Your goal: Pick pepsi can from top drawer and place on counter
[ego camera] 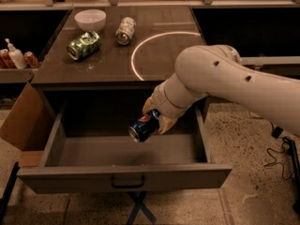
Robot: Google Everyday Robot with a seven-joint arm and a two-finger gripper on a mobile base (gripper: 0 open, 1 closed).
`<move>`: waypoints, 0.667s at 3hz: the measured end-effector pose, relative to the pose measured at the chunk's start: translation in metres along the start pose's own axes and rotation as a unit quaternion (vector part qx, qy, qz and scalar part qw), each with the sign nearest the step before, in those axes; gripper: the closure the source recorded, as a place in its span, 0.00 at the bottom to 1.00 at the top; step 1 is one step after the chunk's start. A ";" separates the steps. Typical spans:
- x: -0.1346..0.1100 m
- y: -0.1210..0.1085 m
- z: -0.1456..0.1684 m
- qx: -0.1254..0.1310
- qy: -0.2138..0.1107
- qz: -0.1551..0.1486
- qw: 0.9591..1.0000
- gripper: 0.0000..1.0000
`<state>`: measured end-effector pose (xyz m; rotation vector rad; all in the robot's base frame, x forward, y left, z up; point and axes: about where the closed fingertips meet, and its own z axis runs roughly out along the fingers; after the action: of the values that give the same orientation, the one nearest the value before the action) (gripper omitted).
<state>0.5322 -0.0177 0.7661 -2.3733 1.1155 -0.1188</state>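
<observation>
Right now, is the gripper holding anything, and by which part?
The gripper, over the open top drawer, holds the pepsi can by its upper end; the lower end sticks out.

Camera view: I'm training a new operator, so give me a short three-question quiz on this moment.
1. True or false: the pepsi can stands on the counter.
2. The gripper is: A) above the open top drawer, holding the pepsi can; B) above the counter, empty; C) resting on the floor.
3. How many cans lie on the counter?

Key: 1 false, the gripper holds it above the drawer. 2 A. 3 two: the green can and the pale can.
</observation>
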 end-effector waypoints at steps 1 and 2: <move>0.011 -0.012 -0.039 0.013 0.023 0.005 1.000 1.00; 0.033 -0.036 -0.078 0.040 0.042 0.028 0.998 1.00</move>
<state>0.5565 -0.0554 0.8469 -2.2825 1.1937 -0.2413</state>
